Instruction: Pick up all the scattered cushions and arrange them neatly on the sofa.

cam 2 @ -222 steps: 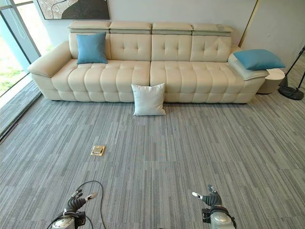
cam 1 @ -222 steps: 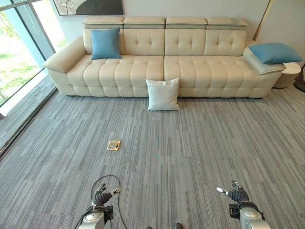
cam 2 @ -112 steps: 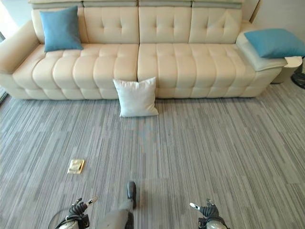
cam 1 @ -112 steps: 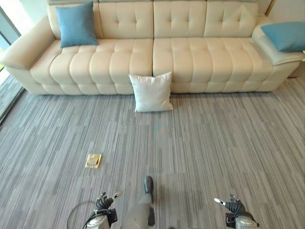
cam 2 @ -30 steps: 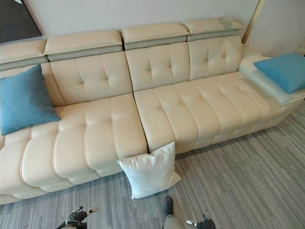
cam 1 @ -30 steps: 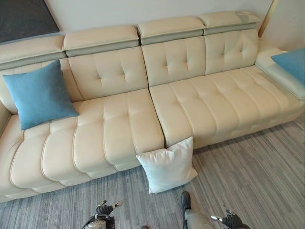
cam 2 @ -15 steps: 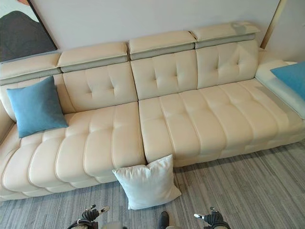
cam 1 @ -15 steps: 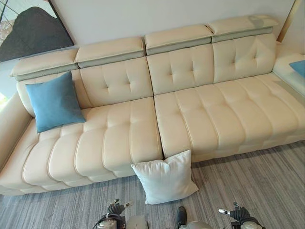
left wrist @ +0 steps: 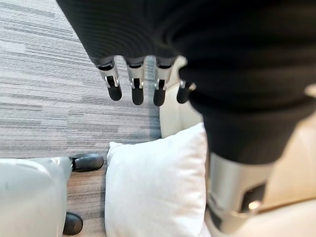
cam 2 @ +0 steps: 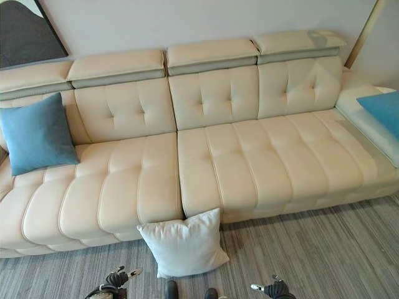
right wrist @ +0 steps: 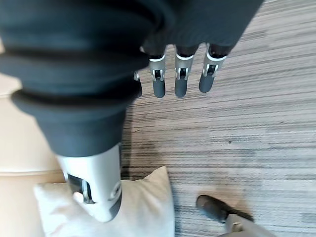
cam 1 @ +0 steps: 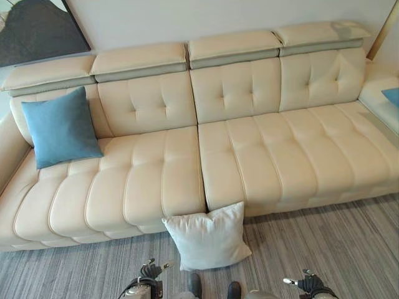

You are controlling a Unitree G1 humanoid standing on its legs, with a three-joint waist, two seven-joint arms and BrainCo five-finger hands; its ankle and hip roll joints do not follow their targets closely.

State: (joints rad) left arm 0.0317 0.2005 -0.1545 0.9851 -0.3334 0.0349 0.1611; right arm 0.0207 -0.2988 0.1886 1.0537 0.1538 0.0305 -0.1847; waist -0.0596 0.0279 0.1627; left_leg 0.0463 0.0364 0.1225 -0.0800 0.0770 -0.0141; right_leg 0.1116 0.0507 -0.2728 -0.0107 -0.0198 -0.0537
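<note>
standing close in front of the cream sofa (cam 1: 249, 162), the robot is facing the white cushion (cam 1: 207, 238), which is lying on the grey carpet (cam 2: 324, 249) and leaning against the sofa's front edge. taking things from left to right: the left hand (cam 1: 149, 273) is hanging low with its fingers relaxed and nothing in them, and the cushion is sitting just ahead of it and a little to its right. the right hand (cam 1: 310, 284) is hanging the same way, released and empty, with the cushion ahead and well off to its left. to do the pickup well, i judge both hands should be reaching forward and closing in from either side of the cushion, squeezing its soft edges evenly so it is not folding or slipping. one blue cushion (cam 1: 60, 128) is already resting upright far ahead-left of the left hand, and another blue cushion (cam 2: 381, 109) is lying on the armrest far ahead-right of the right hand.
</note>
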